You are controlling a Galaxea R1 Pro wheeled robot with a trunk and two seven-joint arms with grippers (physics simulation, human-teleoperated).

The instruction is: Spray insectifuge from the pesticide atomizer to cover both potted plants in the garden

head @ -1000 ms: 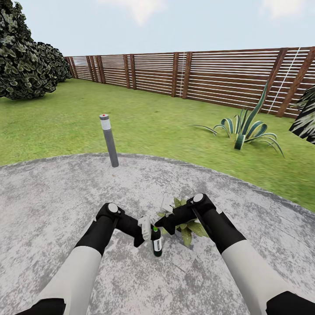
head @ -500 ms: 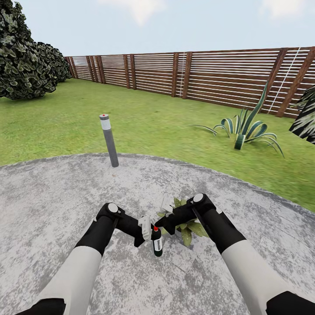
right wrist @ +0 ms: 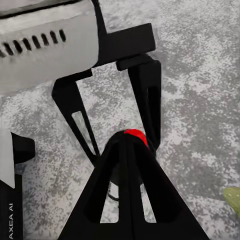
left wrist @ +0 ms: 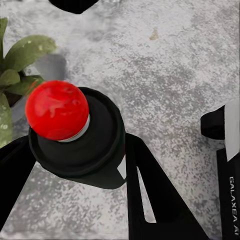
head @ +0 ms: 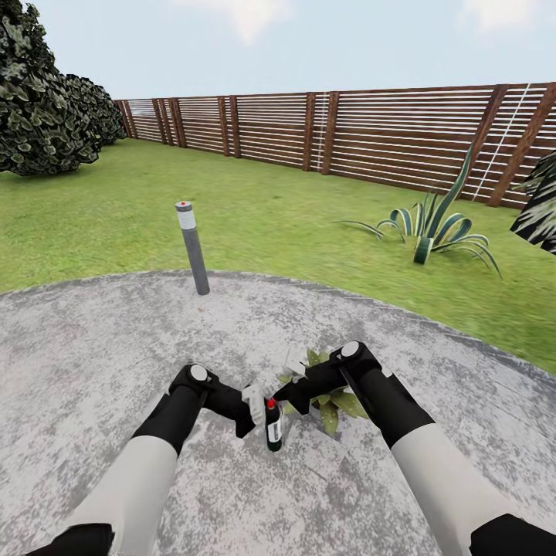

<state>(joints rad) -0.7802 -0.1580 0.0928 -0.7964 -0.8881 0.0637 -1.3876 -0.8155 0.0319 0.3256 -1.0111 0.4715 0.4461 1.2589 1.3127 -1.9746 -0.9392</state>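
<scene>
Black and slim, the pesticide atomizer (head: 273, 424) is held upright over the mottled grey paved patch (head: 93, 355), pinched between the jaws of the left gripper (head: 262, 411); in the left wrist view its red dot (left wrist: 57, 110) is seen on the cap, with a black finger (left wrist: 150, 190) pressed against the side of the bottle. The right gripper (head: 295, 390) is placed just beside the bottle's top, and how its jaws stand cannot be told from the pictures. Directly behind the two grippers, one potted plant (head: 333, 401) is seen on the paving, its speckled green leaves partly hidden by the right arm. Farther off, a grey lamp post (head: 192, 247) is set at the edge of the paving. Beyond it the lawn (head: 270, 224) is spread, with a striped agave (head: 432, 224) to the right, dark bushes (head: 46, 100) to the left and the brown slatted fence (head: 371, 131) at the back.
</scene>
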